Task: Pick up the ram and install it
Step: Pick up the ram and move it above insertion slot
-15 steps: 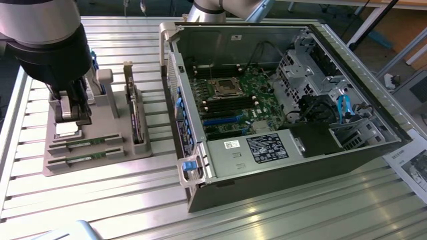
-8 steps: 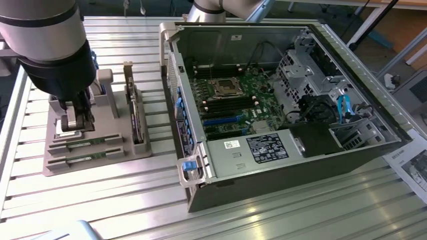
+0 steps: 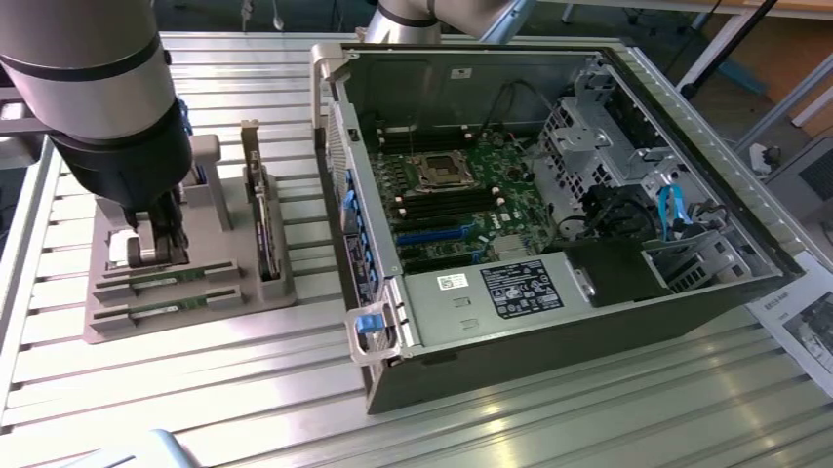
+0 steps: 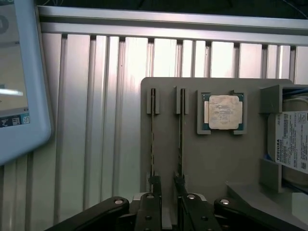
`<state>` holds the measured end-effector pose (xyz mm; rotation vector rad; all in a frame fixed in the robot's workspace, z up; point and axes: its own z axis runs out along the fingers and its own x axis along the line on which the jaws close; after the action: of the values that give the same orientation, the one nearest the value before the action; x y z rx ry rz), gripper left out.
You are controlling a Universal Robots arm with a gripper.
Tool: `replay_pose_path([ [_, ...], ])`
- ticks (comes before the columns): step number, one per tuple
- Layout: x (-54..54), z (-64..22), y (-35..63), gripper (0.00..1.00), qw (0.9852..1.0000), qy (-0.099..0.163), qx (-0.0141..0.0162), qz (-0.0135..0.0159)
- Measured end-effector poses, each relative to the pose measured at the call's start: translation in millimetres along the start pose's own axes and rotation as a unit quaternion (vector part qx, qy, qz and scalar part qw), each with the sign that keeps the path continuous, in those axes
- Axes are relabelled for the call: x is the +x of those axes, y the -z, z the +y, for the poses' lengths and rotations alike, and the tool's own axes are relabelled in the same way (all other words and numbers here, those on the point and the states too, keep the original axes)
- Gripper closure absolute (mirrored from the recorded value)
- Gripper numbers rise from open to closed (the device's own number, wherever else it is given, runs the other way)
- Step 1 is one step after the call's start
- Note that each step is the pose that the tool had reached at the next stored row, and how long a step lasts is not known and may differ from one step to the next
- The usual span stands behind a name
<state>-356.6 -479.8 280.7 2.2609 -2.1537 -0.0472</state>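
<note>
— Wrist view first: what sits in the flat grey plastic holder tray [image 4: 216, 163]?
— Two things alike: a long thin green ram stick [image 4: 153, 130] and a second ram stick [image 4: 181, 130]. Each stands on edge in its own slot, side by side. Beside the second lies a square silver processor chip [image 4: 224, 111] in a recess. Past that, a silver hard drive [image 4: 293, 139] stands in a bracket, its label reading TOSHIBA.
— And the gripper [image 4: 167, 187]?
— Its black fingers are spread. Each lines up with the end of one stick, and they grip nothing.
— The other container?
— On the exterior view's right, the open black computer case [image 3: 586, 336] holds a green motherboard [image 3: 456, 210]. Its white stickers are too small to read. The tray sits near the case, on the exterior view's left
</note>
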Motion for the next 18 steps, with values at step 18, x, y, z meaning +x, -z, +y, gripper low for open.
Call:
replay_pose_path([
  [18,2.6,-0.8,-24.1,0.76,1.0,0.0,0.0001,0.0],
])
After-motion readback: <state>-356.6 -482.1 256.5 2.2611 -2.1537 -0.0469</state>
